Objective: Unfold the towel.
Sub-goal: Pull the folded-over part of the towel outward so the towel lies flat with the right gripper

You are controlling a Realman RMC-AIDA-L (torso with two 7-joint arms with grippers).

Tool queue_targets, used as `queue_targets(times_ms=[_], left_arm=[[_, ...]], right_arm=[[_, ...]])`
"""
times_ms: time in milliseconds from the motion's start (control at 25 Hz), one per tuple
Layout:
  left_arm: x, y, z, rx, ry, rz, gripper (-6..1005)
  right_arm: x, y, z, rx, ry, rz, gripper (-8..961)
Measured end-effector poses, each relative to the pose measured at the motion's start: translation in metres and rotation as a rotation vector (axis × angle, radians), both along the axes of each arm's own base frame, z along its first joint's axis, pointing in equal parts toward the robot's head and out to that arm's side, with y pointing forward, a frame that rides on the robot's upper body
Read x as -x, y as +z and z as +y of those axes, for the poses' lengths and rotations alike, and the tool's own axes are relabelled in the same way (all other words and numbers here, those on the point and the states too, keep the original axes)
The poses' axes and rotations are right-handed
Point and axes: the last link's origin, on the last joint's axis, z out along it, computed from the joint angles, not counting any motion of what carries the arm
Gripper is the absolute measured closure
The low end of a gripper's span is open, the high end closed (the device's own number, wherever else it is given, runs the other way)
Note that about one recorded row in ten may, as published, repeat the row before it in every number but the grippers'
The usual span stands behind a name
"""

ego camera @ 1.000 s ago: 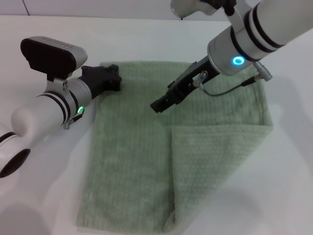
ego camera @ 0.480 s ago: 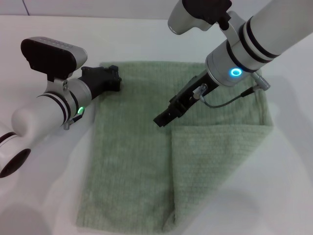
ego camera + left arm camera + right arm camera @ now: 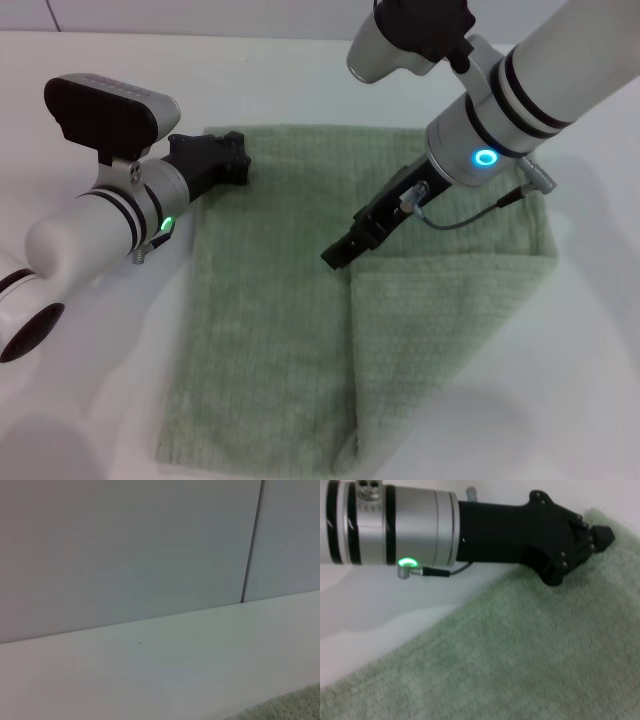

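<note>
Closing in on the folded flap

Our right gripper (image 3: 337, 256) is dropping nearer the fold corner just below it; finger opening unclear. Our left gripper (image 3: 228, 160) is staying pressed on the towel (image 3: 270, 300) at its far corner, so it seems to be holding that corner down.

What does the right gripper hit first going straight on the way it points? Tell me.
Most likely the towel: the right gripper slants down toward the corner of the folded-over flap, though its height above the cloth is unclear.
</note>
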Motion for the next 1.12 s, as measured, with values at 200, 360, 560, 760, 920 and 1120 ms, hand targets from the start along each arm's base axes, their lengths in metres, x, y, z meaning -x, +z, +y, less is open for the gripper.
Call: queue_targets(times_ms=[200,360,560,760,920,1120], left_arm=[[0.000,0.000,0.000,0.000,0.001,-0.002,1000],[0.000,0.000,0.000,0.000,0.001,-0.002,1000],[0.000,0.000,-0.001,0.000,0.002,-0.003,1001],[0.001,0.000,-0.001,0.000,0.004,-0.003,1000],[0.002,0.000,-0.001,0.000,0.005,-0.003,1000],[0.001,0.000,-0.001,-0.001,0.004,-0.004,1001]], right_arm=[[-0.007,-0.002,-0.001,0.012,-0.011,-0.017,207],[-0.012,-0.005,-0.004,0.028,-0.015,-0.033,208],[-0.014,-0.008,-0.006,0.040,-0.015,-0.044,208],[-0.016,-0.010,-0.006,0.045,-0.018,-0.057,208],[-0.016,-0.012,-0.007,0.051,-0.011,-0.066,208],[-0.016,-0.013,-0.007,0.053,-0.008,-0.068,215]])
